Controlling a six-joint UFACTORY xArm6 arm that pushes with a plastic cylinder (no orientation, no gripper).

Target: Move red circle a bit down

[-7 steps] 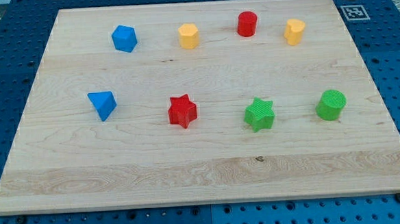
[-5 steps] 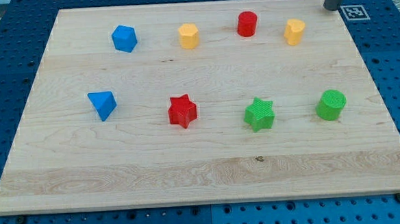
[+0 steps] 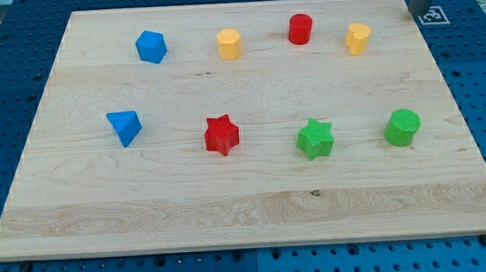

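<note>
The red circle (image 3: 301, 29) stands near the view's top, between two yellow blocks (image 3: 230, 43) (image 3: 358, 38). My tip (image 3: 418, 11) shows at the view's top right corner, over the board's edge. It is far to the right of the red circle and beyond the right yellow block, touching no block.
A blue block (image 3: 151, 47) sits at the top left and a blue triangle (image 3: 124, 125) at mid left. A red star (image 3: 221, 135), a green star (image 3: 316, 138) and a green circle (image 3: 402, 127) form a lower row. A marker tag (image 3: 433, 14) lies off the wooden board (image 3: 247, 211).
My tip moved slightly left at the top right corner, then shifted slightly right. No block has moved.
</note>
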